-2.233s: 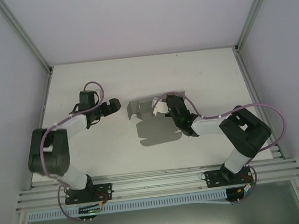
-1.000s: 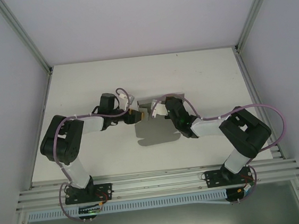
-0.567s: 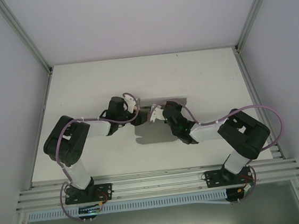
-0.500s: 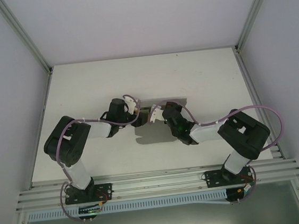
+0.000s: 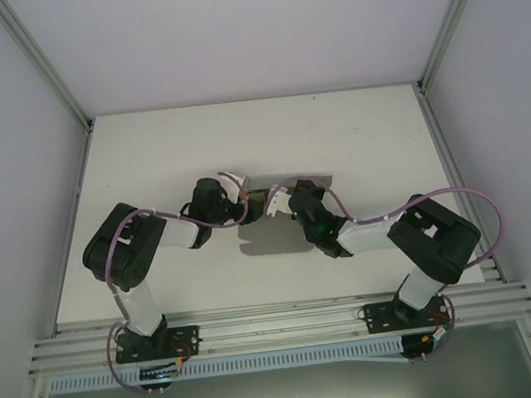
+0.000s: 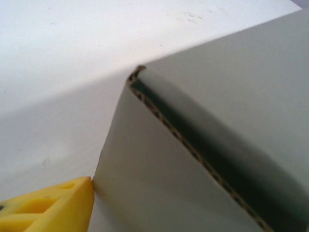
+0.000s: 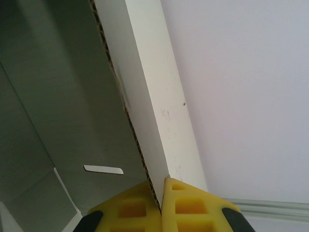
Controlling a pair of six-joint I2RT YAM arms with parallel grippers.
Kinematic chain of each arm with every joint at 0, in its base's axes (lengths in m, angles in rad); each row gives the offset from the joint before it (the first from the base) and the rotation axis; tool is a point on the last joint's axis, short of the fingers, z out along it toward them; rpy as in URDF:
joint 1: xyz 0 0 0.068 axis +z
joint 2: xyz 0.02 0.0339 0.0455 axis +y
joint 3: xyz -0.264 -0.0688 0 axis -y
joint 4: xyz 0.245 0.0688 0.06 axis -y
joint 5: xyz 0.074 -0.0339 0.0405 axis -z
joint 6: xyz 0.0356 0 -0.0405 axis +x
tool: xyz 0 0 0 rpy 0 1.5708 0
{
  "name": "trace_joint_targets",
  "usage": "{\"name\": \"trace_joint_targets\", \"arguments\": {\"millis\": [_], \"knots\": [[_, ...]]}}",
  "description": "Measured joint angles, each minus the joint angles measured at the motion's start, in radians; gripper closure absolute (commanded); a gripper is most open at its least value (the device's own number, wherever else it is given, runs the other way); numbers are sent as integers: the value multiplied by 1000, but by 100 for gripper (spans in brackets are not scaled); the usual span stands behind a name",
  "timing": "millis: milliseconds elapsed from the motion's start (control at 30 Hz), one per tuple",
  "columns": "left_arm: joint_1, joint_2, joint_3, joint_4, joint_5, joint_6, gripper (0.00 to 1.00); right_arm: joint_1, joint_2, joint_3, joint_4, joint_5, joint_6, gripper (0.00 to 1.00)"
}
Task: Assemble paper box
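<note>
Your overhead view is bright, even and sharp. Up close, the wrist views blur the box (image 6: 227,101); the table (image 6: 72,38) glares.

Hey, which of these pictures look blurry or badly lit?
Top external: sharp, evenly lit around the paper box. Left wrist: cardboard close and soft, table washed out. Right wrist: box interior dim, outer wall bright.

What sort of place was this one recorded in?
Likely a lab robot cell: white table boxed in by plain walls on aluminium posts, left arm and right arm bolted to a rail at its near edge.
</note>
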Motion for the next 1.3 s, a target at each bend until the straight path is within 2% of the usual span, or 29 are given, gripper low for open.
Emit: {"name": "trace_joint_targets", "arguments": {"millis": [300, 467, 667, 867, 900, 967, 1000, 1067, 1133, 1300], "knots": [[9, 28, 14, 24, 38, 10, 36, -14, -7, 13, -37, -11, 8, 100], [11, 57, 55, 24, 30, -10, 41, -21, -7, 23, -56, -10, 17, 100], [5, 90, 83, 51, -13, -57, 62, -23, 5, 44, -86, -10, 50, 100], [-14, 95, 100, 60, -91, -66, 75, -33, 18, 66, -110, -9, 82, 100], [-19, 95, 103, 60, -108, -66, 82, -37, 18, 71, -119, -10, 91, 100], [-28, 95, 110, 55, -142, -74, 82, -40, 19, 79, -129, -11, 103, 100], [-33, 95, 114, 49, -158, -82, 78, -40, 22, 84, -136, -10, 110, 100], [-40, 95, 117, 42, -192, -105, 76, -42, 29, 97, -148, -10, 117, 100], [-47, 95, 117, 41, -220, -126, 83, -42, 33, 108, -163, -10, 127, 100], [-54, 95, 145, 14, -335, -234, 83, -42, 35, 131, -195, -29, 168, 100]]}}
